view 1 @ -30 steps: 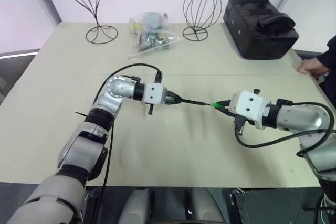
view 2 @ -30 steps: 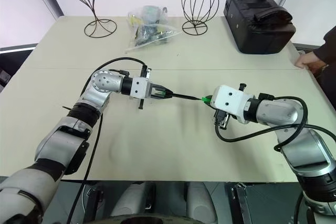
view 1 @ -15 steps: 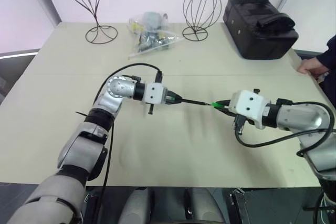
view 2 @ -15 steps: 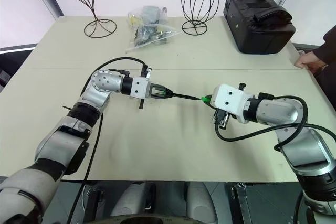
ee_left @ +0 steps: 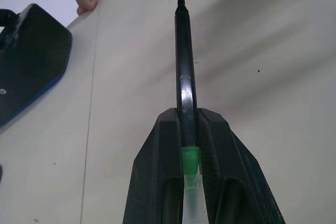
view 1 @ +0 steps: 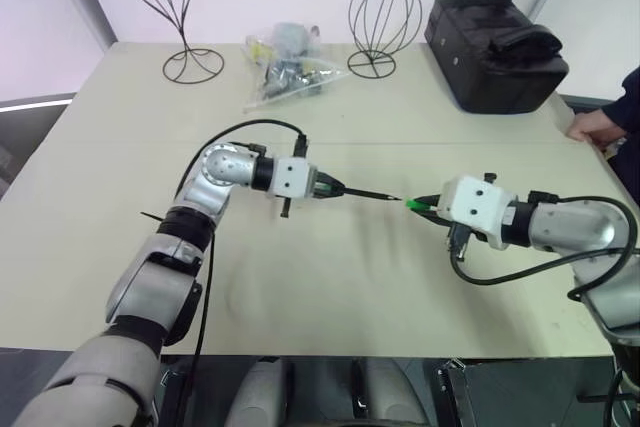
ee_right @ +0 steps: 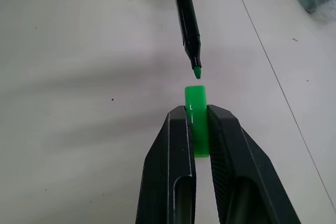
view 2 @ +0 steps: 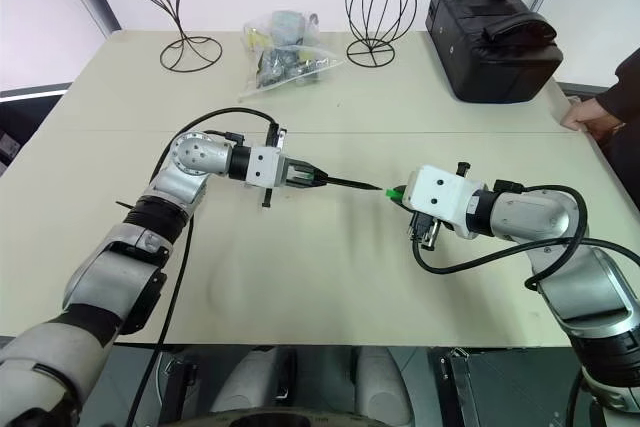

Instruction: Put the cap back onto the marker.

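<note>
**Cap not yet on — tip and cap mouth lined up, small gap between**

Left claw (view 1: pixel 330 188): clamped on the marker (view 1: pixel 366 193), gripping it at the rear end, where a green band sits between the fingers (ee_left: pixel 157 182). The marker is held up off the counter (view 1: pixel 300 287), roughly mid-counter in front of the robot. Its long axis runs left to right across the head views, close to level with a slight downward slope toward the right. The pointed green tip (ee_right: pixel 197 72) faces right, toward the other arm.

Right claw (view 1: pixel 425 207): clamped on the cap (view 1: pixel 413 205), which sticks out past the fingertips with its open end facing left toward the marker tip. Cap also held above the counter, just beside the tip.

Status, as judged from the pictures:
- Done: both parts picked up, each held firmly, brought end to end.
- Alignment: in both wrist views tip and cap mouth sit almost on one line; a slight sideways offset may remain.
- Not done: tip is outside the cap, a short gap apart, not touching.
- Left: close the gap along the marker's axis, seat the tip in the cap, push home.
</note>
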Robot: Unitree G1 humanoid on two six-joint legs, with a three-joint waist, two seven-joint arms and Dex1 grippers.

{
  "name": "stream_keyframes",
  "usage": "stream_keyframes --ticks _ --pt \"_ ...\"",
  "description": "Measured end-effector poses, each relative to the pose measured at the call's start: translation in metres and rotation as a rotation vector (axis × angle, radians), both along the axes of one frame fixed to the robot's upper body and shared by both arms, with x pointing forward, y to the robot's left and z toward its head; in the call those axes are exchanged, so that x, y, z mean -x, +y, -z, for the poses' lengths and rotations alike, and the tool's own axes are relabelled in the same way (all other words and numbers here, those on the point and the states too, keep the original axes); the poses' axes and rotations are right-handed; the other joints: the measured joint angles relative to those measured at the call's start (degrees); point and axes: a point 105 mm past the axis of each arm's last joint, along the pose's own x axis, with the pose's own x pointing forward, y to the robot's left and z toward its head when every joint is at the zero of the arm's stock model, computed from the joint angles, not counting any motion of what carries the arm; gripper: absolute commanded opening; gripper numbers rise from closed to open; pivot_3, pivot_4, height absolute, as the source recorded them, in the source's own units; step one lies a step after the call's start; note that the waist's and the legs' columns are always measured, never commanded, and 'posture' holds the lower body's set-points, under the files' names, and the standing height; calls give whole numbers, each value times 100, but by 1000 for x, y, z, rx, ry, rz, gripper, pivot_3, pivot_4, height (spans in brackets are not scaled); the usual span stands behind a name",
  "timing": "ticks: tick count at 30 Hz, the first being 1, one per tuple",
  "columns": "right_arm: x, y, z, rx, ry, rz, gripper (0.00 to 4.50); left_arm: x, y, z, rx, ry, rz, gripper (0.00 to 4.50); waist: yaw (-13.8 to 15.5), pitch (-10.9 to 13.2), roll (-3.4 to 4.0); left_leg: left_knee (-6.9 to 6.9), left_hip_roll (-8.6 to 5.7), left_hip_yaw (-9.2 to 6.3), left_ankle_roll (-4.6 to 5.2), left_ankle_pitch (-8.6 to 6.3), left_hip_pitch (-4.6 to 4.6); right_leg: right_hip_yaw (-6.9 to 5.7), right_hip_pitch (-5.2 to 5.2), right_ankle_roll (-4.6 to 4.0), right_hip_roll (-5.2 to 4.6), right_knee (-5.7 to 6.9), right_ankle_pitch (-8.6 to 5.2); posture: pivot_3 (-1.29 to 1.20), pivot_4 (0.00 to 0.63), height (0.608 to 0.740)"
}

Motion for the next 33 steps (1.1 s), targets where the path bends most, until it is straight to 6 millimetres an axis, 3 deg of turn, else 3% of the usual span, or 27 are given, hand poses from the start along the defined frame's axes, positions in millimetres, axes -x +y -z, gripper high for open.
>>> stream_keyframes --ticks 33 --pt "-4 10 -2 -33 12 2 42 2 -7 0 13 5 16 0 -2 0 0 0 0 0 0 0 0 0 0 0 0 0 0 0 150 740"
